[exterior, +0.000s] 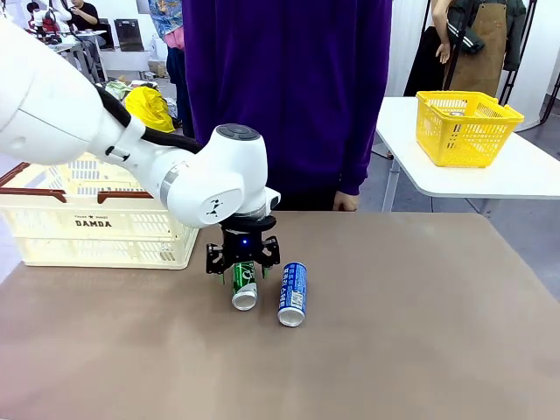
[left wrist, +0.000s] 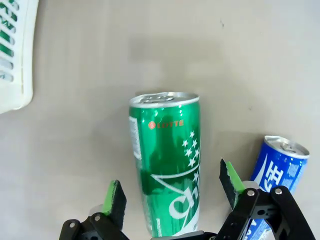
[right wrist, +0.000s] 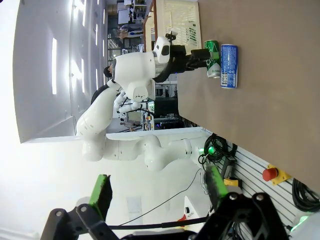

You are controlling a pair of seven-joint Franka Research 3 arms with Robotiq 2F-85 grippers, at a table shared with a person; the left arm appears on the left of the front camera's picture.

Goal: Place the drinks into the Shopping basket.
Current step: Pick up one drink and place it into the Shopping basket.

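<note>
Two drink cans lie on their sides near the middle of the brown table [exterior: 394, 341] — a green can [exterior: 244, 286] and, just to its right, a blue can [exterior: 293, 294]. The left claw [exterior: 243, 278] hangs over the green can, its pads [left wrist: 114, 199] spread either side, not touching it. The cream shopping basket [exterior: 96, 229] sits at the far left, apart from both cans. The right claw [right wrist: 157, 185] is wide open — holding nothing.

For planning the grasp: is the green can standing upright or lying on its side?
Lying on its side: the green can rests lengthwise on the table, its silver end pointing along the tabletop.
</note>
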